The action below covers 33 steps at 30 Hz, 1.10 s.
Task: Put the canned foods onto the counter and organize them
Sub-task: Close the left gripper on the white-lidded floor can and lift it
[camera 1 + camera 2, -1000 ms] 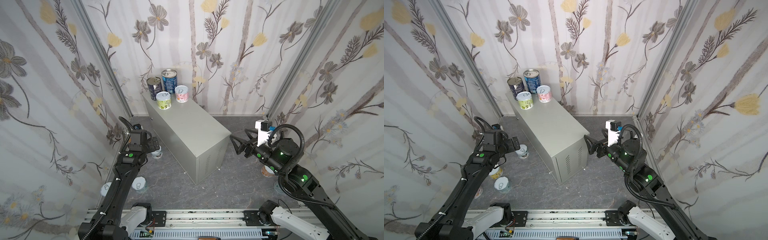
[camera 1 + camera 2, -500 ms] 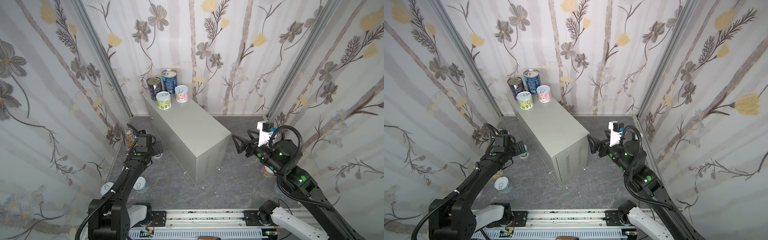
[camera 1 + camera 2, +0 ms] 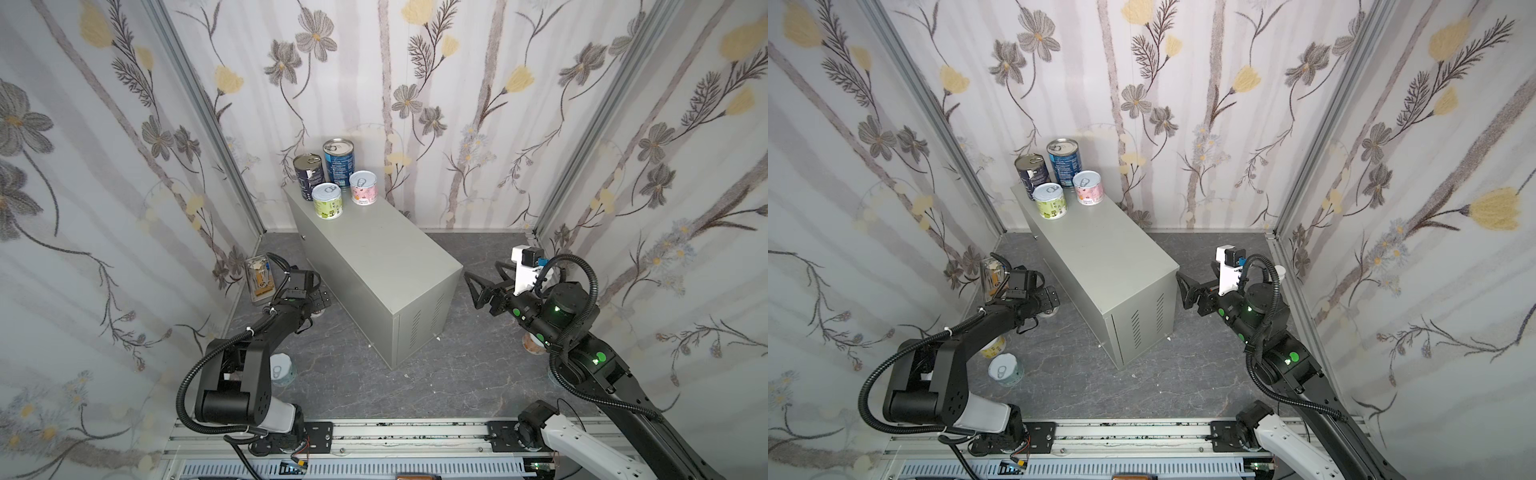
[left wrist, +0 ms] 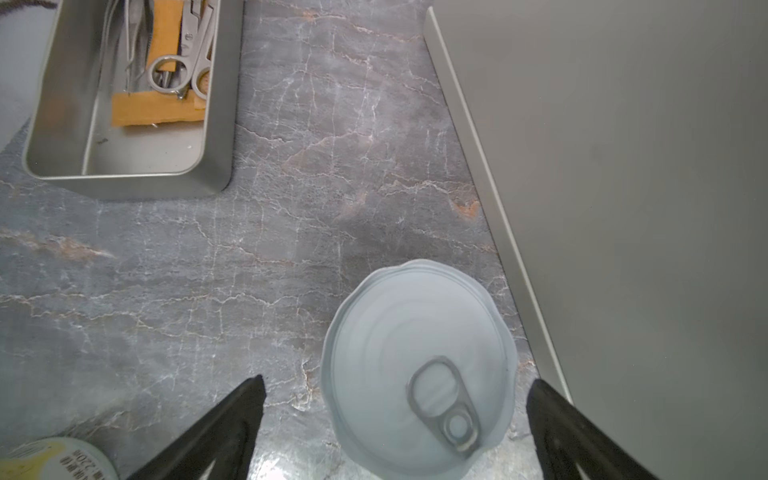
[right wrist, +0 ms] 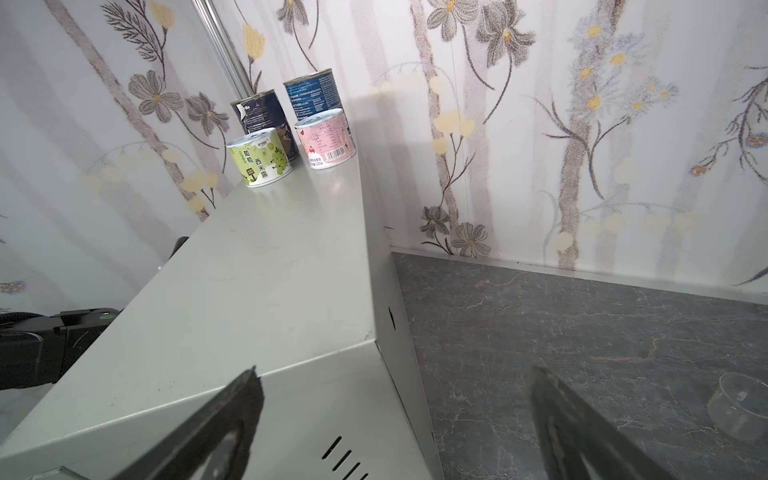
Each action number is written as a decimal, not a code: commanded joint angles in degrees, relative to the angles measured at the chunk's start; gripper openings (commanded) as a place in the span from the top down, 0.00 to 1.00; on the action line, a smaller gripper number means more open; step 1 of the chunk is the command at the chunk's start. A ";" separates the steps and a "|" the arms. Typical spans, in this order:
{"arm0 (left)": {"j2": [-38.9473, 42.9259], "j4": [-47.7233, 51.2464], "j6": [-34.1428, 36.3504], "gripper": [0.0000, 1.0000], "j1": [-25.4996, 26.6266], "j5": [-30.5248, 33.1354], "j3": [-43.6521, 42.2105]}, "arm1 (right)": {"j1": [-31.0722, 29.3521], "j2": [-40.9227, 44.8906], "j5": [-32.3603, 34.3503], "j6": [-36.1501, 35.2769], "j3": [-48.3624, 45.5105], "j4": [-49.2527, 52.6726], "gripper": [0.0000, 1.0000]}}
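The grey counter (image 3: 374, 266) (image 3: 1100, 257) carries at its far end two tall dark blue cans (image 3: 338, 162) (image 3: 308, 176), a green can (image 3: 327, 200) and a pink can (image 3: 363, 188). My left gripper (image 4: 397, 379) (image 3: 320, 301) is open, low over the floor beside the counter, its fingers either side of a pale-lidded can (image 4: 419, 370) without touching it. Another pale can (image 3: 282, 368) and a yellow can (image 3: 994, 347) stand on the floor near the left arm. My right gripper (image 5: 395, 370) (image 3: 482, 270) is open and holds nothing, just off the counter's vented end.
A metal tray (image 4: 124, 104) (image 3: 259, 276) holding scissors lies against the left wall. A clear glass cup (image 5: 739, 411) sits on the floor right of the counter. A brownish round thing (image 3: 532, 343) shows partly under the right arm. Flowered walls close in on three sides.
My left arm has folded down and brought its open gripper low over the can beside the counter. The right gripper has barely moved.
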<state>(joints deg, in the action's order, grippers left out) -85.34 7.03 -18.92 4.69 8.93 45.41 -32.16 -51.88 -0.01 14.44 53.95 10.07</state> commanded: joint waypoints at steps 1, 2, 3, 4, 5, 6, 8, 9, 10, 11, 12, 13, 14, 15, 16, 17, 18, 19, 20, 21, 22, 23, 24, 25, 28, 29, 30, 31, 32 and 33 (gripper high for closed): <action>-1.56 -2.54 -1.53 0.00 0.14 1.52 0.71 | 0.30 -0.08 -1.05 -0.59 -0.56 -2.55 0.00; -2.11 -2.54 -1.63 0.00 0.27 1.69 0.85 | 0.34 -0.07 -1.41 -0.55 -0.65 -2.83 0.00; -2.63 -2.59 -1.65 0.00 0.23 1.79 1.05 | 0.44 -0.15 -1.53 -0.55 -0.71 -2.92 0.00; -3.40 -2.67 -1.73 0.00 0.31 1.81 1.37 | 0.52 -0.16 -1.84 -0.47 -0.82 -3.02 0.00; -3.91 -2.71 -1.80 0.00 0.32 1.79 1.56 | 0.61 -0.21 -2.07 -0.40 -0.93 -3.11 0.00; -4.57 -2.72 -1.90 0.00 0.33 1.71 1.93 | 0.68 -0.23 -2.25 -0.31 -1.00 -3.21 0.00; -5.74 -2.81 -2.08 0.00 0.41 1.30 2.59 | 0.79 -0.32 -2.51 -0.22 -1.03 -3.30 0.00; -6.53 -2.81 -2.09 0.00 0.45 0.95 2.91 | 0.79 -0.41 -2.62 -0.20 -1.03 -3.30 0.00; -7.21 -2.81 -2.13 0.01 0.50 0.68 3.31 | 0.87 -0.42 -2.71 -0.20 -1.04 -3.30 0.00; -7.82 -2.73 -2.31 0.02 0.59 0.57 3.49 | 0.87 -0.50 -2.69 -0.20 -1.04 -3.30 0.00; -8.47 -2.72 -2.57 0.03 0.51 0.49 3.63 | 0.87 -0.51 -2.70 -0.20 -1.04 -3.30 0.00; -9.18 -2.72 -2.77 0.05 0.58 0.34 3.80 | 0.87 -0.51 -2.67 -0.20 -1.04 -3.21 0.00; -9.66 -2.72 -2.88 0.06 0.60 0.22 3.85 | 0.96 -0.51 -2.71 -0.20 -1.09 -3.21 0.00; -10.28 -2.72 -2.99 0.06 0.59 0.21 3.96 | 0.97 -0.51 -2.59 -0.21 -1.06 -3.21 0.00; -10.73 -2.63 -3.14 0.06 0.59 0.21 3.99 | 1.01 -0.58 -2.71 -0.20 -1.17 -3.21 0.00; -11.18 -2.59 -3.27 0.06 0.59 0.30 4.00 | 1.05 -0.59 -2.62 -0.20 -1.30 -3.21 0.00; -11.69 -2.55 -3.26 0.06 0.61 0.30 4.16 | 1.13 -0.59 -2.70 -0.20 -1.37 -3.25 0.00; -12.02 -2.54 -3.45 0.06 0.63 0.45 4.11 | 1.08 -0.66 -2.76 -0.20 -1.39 -3.21 0.00; -12.52 -2.54 -3.49 0.06 0.59 0.54 4.24 | 1.13 -0.72 -2.71 -0.20 -1.47 -3.29 0.00; -12.96 -2.54 -3.58 0.06 0.63 0.56 4.25 | 1.05 -0.68 -2.75 -0.20 -1.54 -3.30 0.00; -13.35 -2.54 -3.67 0.06 0.61 0.61 4.25 | 1.07 -0.68 -2.79 -0.17 -1.50 -3.30 0.00; -13.65 -2.54 -3.71 0.07 0.60 0.65 4.24 | 1.07 -0.73 -2.80 -0.22 -1.63 -3.39 0.00; -13.90 -2.54 -3.78 0.07 0.59 0.65 4.24 | 1.05 -0.84 -2.77 -0.20 -1.65 -3.39 0.00; -14.09 -2.54 -3.75 0.08 0.63 0.65 4.25 | 1.06 -0.92 -2.81 -0.20 -1.66 -3.39 0.00; -14.45 -2.54 -3.67 0.10 0.59 0.70 4.40 | 1.11 -1.09 -2.88 -0.20 -1.61 -3.39 0.00; -14.48 -2.54 -3.63 0.12 0.63 0.65 4.41 | 1.14 -1.04 -2.89 -0.20 -1.65 -3.39 0.00; -14.52 -2.54 -3.63 0.13 0.59 0.65 4.58 | 1.14 -1.03 -2.89 -0.20 -1.66 -3.39 0.00; -14.50 -2.54 -3.65 0.15 0.63 0.52 4.75 | 1.14 -1.03 -2.90 -0.20 -1.59 -3.43 0.00; -14.67 -2.54 -3.73 0.16 0.62 0.39 4.84 | 1.17 -1.03 -2.86 -0.20 -1.66 -3.39 0.00; -14.76 -2.54 -3.74 0.19 0.62 0.22 5.04 | 1.15 -0.99 -2.73 -0.20 -1.63 -3.39 0.00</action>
<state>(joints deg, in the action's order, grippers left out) -99.68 4.10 -21.26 5.30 10.22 49.98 -31.00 -52.71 -2.44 14.44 52.42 9.13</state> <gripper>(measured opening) 0.825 0.996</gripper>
